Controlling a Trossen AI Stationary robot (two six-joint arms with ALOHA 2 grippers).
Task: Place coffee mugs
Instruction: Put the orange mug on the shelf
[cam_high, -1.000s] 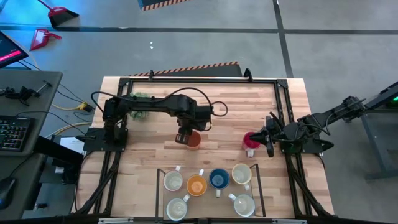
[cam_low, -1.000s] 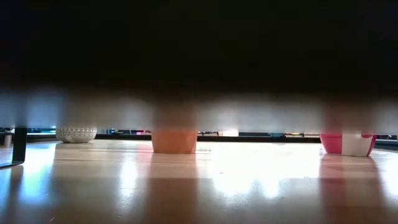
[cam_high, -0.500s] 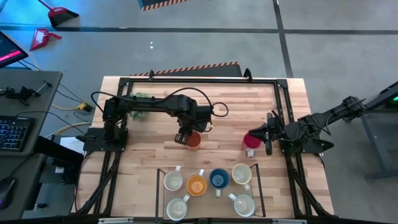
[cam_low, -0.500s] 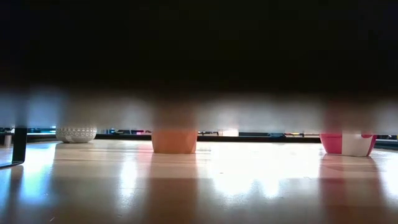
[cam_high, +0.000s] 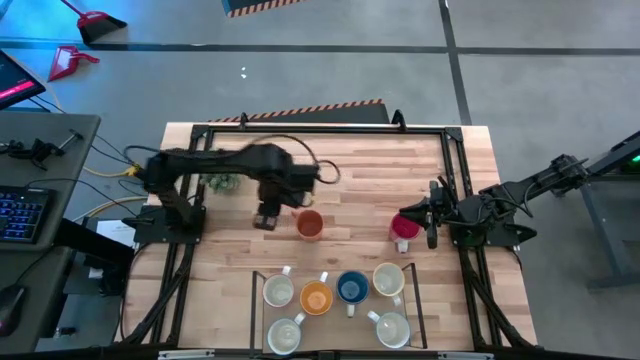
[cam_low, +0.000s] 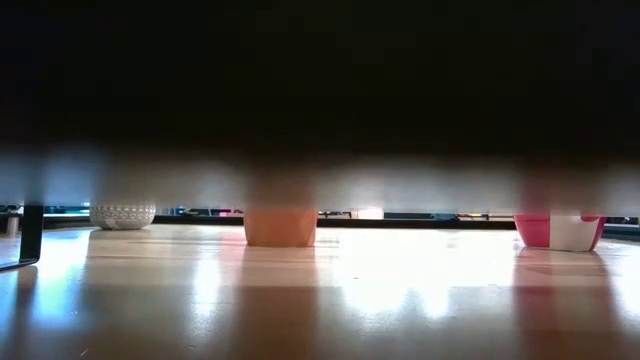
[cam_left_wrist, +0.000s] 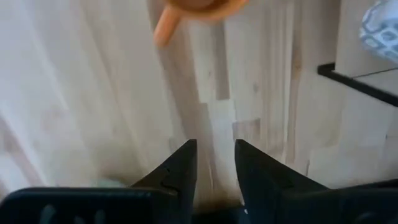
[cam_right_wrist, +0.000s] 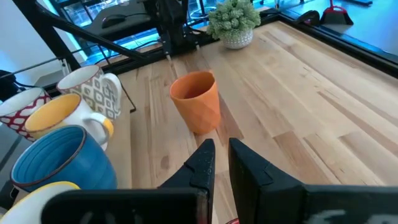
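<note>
An orange mug (cam_high: 310, 225) stands upright on the table's middle, its handle (cam_left_wrist: 165, 28) showing in the left wrist view. My left gripper (cam_high: 265, 216) hangs to its left, pointing down, open (cam_left_wrist: 214, 158) over bare wood. A red mug (cam_high: 404, 229) stands on its base (cam_low: 558, 232) at the right. My right gripper (cam_high: 428, 225) is near it, fingers shut (cam_right_wrist: 217, 163). Several more mugs, white (cam_high: 278, 291), orange (cam_high: 316, 298) and blue (cam_high: 351, 288), stand grouped near the front edge. My right gripper reaches nearly level from the table's right toward the red mug. The wrist view looks past the mug, so I cannot tell whether the fingers touch it.
A potted green plant (cam_right_wrist: 233, 18) stands at the far left, partly under my left arm (cam_high: 200, 165). Black frame rails (cam_high: 455, 170) run along the table's sides. Thin black bars (cam_high: 252, 300) border the mug group. Bare wood lies between the orange and red mugs.
My left gripper has drawn away from the orange mug toward the table's left edge and risen a little. The orange mug stays standing where it was. The red mug has kept its place.
</note>
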